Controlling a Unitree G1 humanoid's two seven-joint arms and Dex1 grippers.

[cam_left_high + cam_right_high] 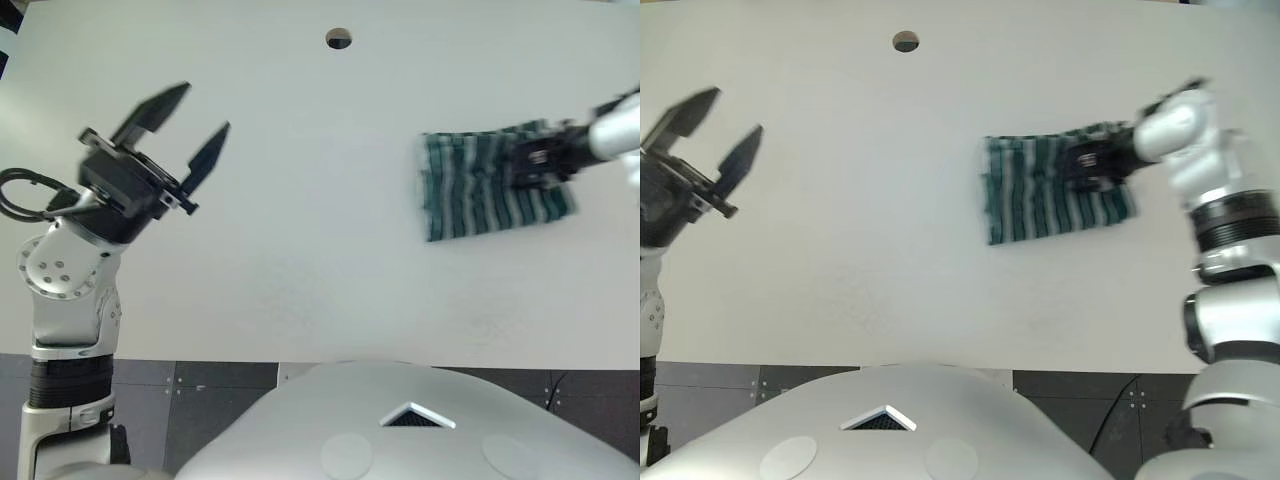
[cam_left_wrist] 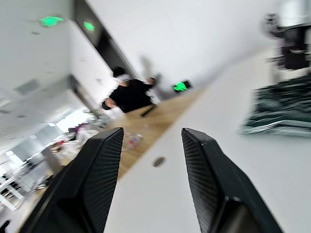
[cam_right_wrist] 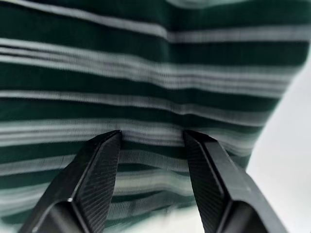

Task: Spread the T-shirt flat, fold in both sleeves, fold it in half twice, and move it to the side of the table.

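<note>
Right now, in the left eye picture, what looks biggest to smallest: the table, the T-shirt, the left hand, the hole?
1. The table, by far.
2. The T-shirt and the left hand look about alike. The hand is nearer the camera, so I won't rank them.
3. The hole, smallest.

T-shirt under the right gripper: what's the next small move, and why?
Probably slide the T-shirt a little toward the table's right edge. It lies folded into a small rectangle, the right gripper sits on its right part with fingers apart, and there is bare tabletop beyond it. The left gripper is open, well clear.
</note>
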